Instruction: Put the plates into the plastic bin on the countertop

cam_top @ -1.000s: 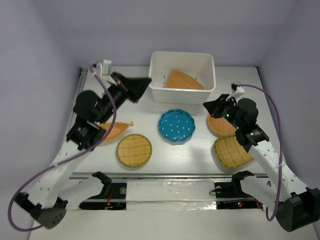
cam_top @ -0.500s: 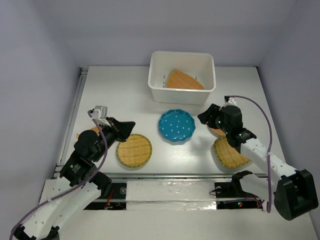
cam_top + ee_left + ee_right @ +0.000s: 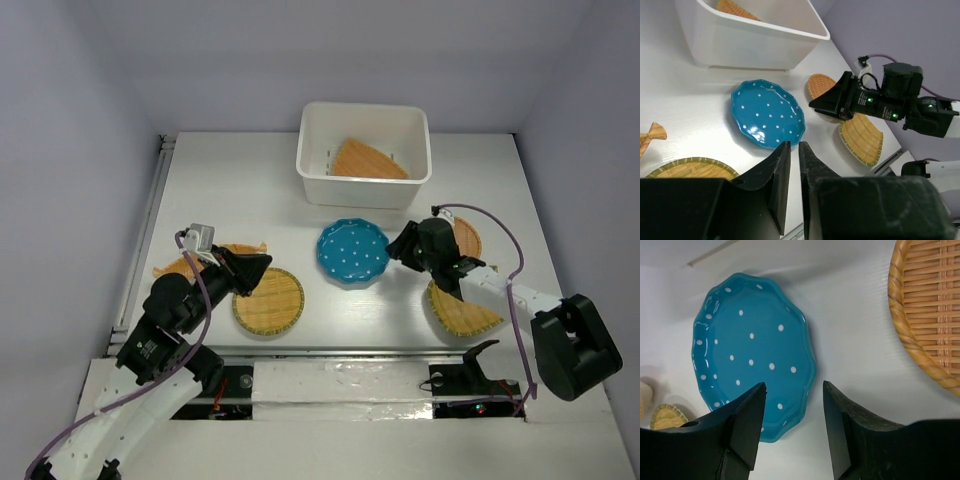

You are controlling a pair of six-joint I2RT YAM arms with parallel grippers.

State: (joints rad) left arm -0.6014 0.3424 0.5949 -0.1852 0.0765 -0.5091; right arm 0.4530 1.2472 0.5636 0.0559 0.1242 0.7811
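Observation:
The teal dotted plate (image 3: pixel 353 252) (image 3: pixel 767 112) (image 3: pixel 750 350) lies flat mid-table. My right gripper (image 3: pixel 397 243) (image 3: pixel 793 384) is open and low at its right rim, one finger over the plate and the other over bare table. My left gripper (image 3: pixel 262 265) (image 3: pixel 791 144) hovers between a round bamboo plate (image 3: pixel 268 301) (image 3: pixel 690 167) and the teal one, its jaws a narrow slit apart with nothing in them. The white plastic bin (image 3: pixel 312 150) (image 3: pixel 755 45) stands at the back with a fan-shaped orange plate (image 3: pixel 368 162) inside.
A round woven plate (image 3: pixel 468 238) (image 3: pixel 930 305) and a fan-shaped one (image 3: pixel 460 312) (image 3: pixel 862 140) lie under the right arm. Another bamboo plate (image 3: pixel 180 266) lies partly under the left arm. A metal rail (image 3: pixel 150 220) runs along the countertop's left edge.
My left arm pulled back from the bin and down, still high over the left-centre, and its jaws parted slightly. My right gripper opened and came down to the teal plate's rim.

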